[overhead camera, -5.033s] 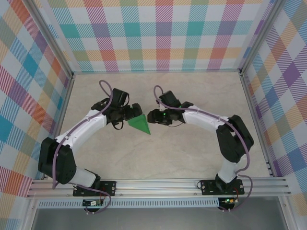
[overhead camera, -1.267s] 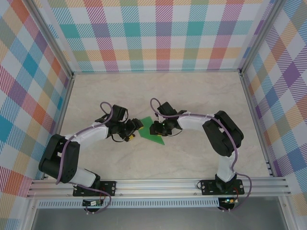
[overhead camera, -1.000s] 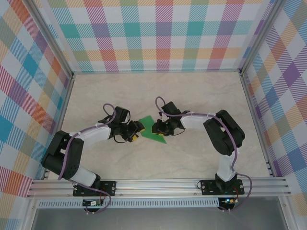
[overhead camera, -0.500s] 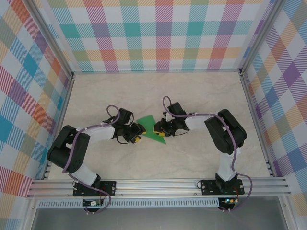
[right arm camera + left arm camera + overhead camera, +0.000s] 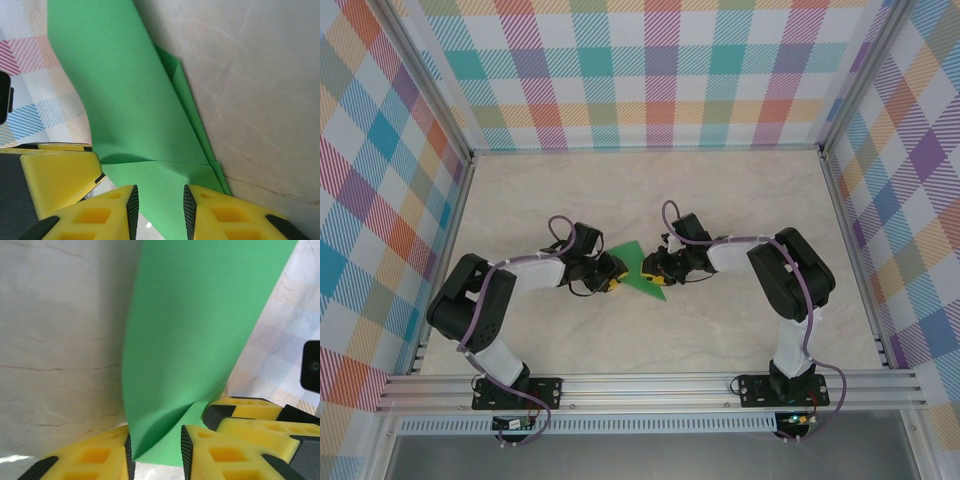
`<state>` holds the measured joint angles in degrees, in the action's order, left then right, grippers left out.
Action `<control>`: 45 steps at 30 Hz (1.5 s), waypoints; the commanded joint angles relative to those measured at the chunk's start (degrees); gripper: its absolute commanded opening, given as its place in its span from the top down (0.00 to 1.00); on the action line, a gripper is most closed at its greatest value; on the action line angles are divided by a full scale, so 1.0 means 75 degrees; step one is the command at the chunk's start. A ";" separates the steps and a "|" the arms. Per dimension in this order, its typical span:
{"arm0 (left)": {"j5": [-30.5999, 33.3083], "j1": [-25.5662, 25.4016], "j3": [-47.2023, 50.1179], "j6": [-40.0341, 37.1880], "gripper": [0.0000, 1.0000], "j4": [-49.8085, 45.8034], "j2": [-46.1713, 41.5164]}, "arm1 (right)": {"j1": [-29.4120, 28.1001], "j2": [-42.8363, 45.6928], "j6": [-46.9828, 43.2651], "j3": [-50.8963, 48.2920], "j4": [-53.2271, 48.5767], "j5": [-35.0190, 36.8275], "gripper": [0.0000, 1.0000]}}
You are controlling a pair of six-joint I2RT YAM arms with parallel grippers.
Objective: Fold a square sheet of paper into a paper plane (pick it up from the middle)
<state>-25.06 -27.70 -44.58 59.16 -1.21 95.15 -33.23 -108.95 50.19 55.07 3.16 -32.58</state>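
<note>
At green paper point(image 5: 632, 262) with left gripper point(image 5: 156, 450) and right gripper point(image 5: 160, 205), one at each side. Probably getting ready for next crease.

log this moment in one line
stage: mid-fold | green paper: creased, between both hands | left hand: paper between its fingers, grip unclear | right hand: paper between its fingers, grip unclear
</note>
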 commanded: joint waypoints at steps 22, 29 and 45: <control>-0.0259 -0.0243 -0.0667 0.0151 0.91 -0.0150 0.0051 | -0.0391 0.2211 -0.3868 -0.0942 0.0310 0.1695 0.30; -0.0239 -0.0290 -0.0964 0.0175 0.91 -0.0503 0.0085 | -0.0843 0.2700 -0.4878 -0.1523 0.0703 0.3401 0.24; -0.0187 -0.0326 -0.1205 0.0175 0.91 -0.0913 0.0036 | -0.2408 0.1674 -0.7972 -0.1816 0.2436 0.5101 0.39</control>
<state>-26.11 -29.19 -52.07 60.29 -6.09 96.20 -50.72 -94.28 -4.14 41.23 16.43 2.04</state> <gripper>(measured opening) 0.091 0.623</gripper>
